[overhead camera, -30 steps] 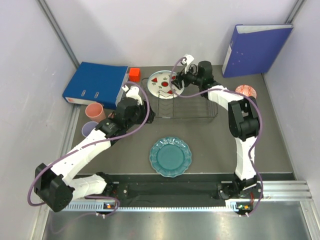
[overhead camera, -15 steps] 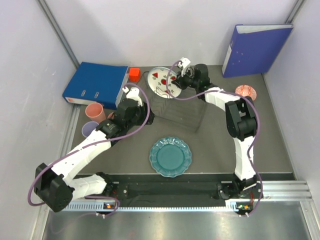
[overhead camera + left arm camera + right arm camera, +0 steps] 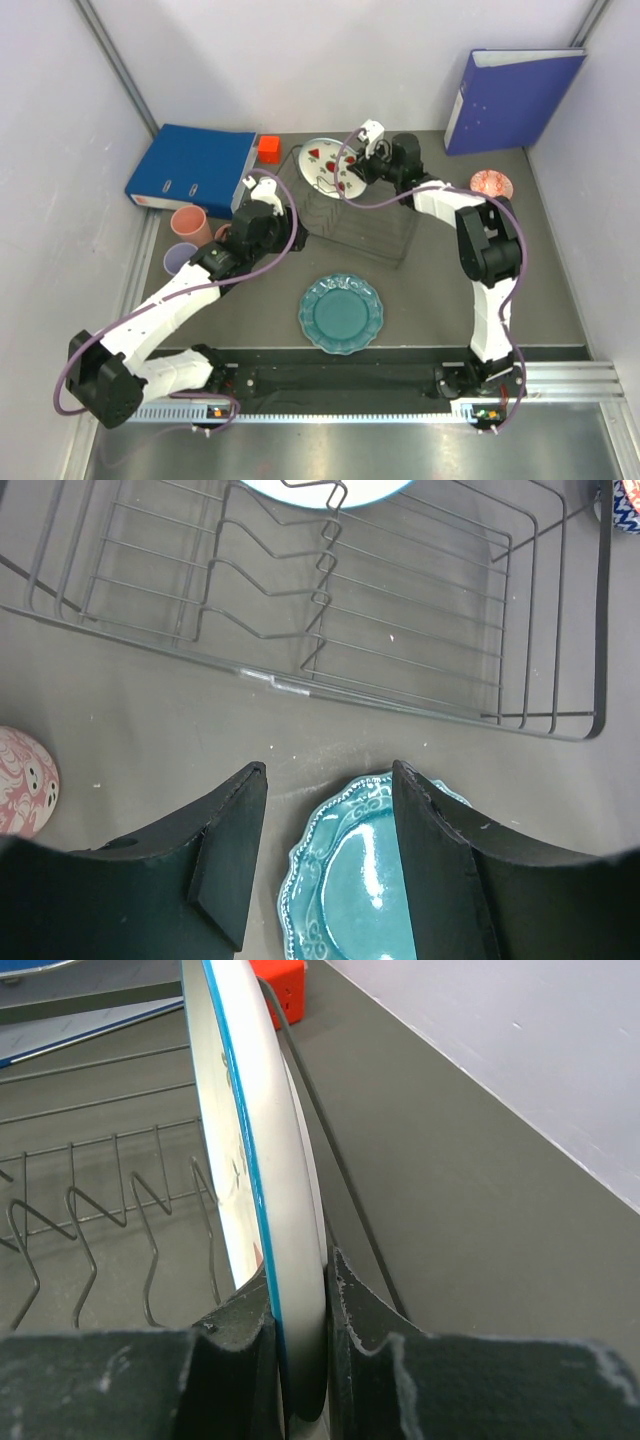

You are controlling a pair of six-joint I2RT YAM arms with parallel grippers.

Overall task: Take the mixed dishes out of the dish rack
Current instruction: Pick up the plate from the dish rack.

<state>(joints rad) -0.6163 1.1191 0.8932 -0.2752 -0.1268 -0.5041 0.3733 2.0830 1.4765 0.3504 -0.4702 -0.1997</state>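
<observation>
The white watermelon plate (image 3: 322, 165) is clamped by its rim in the right gripper (image 3: 298, 1295), seemingly just over the dish rack's (image 3: 365, 228) far-left corner. The left gripper (image 3: 328, 780) is held wide above the teal scalloped plate (image 3: 370, 880).

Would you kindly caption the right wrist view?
Right gripper pinching the rim of the white plate, dish rack alongside.
</observation>
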